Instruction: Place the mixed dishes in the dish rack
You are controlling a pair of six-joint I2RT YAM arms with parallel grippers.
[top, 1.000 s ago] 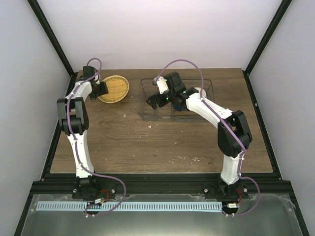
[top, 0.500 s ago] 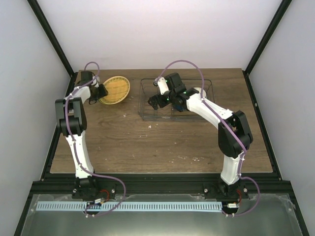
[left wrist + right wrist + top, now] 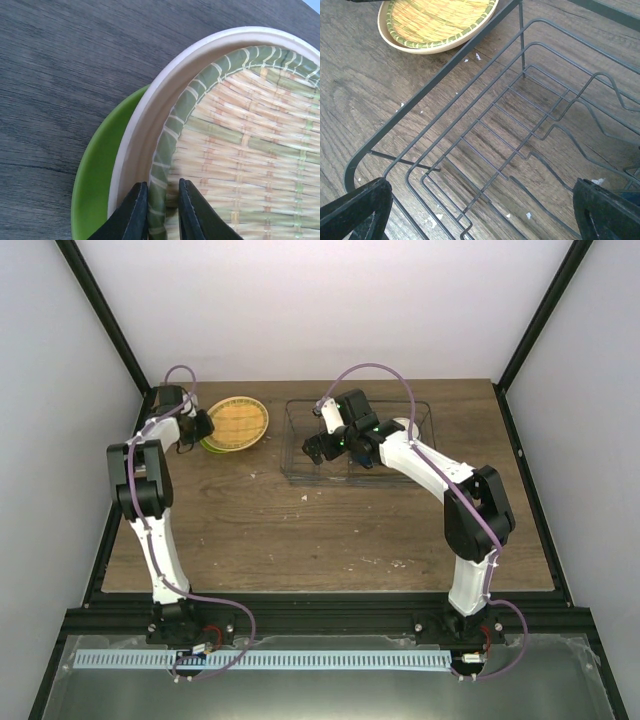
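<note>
L claw [image 3: 156, 212] is narrowed onto the near rim of the yellow-orange plate [image 3: 240, 150], one finger inside the woven-look lip and one outside. The rim fills the gap btw them, so it reads as a pinch on the plate. An edge grip makes sense: the plate is flat and wide, so the rim is the only part thin enough to take.

The plate sits at the far-left of the desk [image 3: 300, 530], nested in a cream-white dish on the yellow-green plate [image 3: 97, 170], which peeks out as a crescent on the left. The top plate has to go first. Risk, IMO: the lower plate drags along or the top one tips in the pinch when raised.

R claw [image 3: 480, 212] is wide, holding nothing, and hangs low over the left end of the dish rack [image 3: 435, 82] w/ bare wire dividers below it. Probably parked there to take a hand-over or steady the rack.

The rack is to the right of the plates, a small gap apart. Neither plate is loaded yet. Mug and cup: can't tell from these views.
</note>
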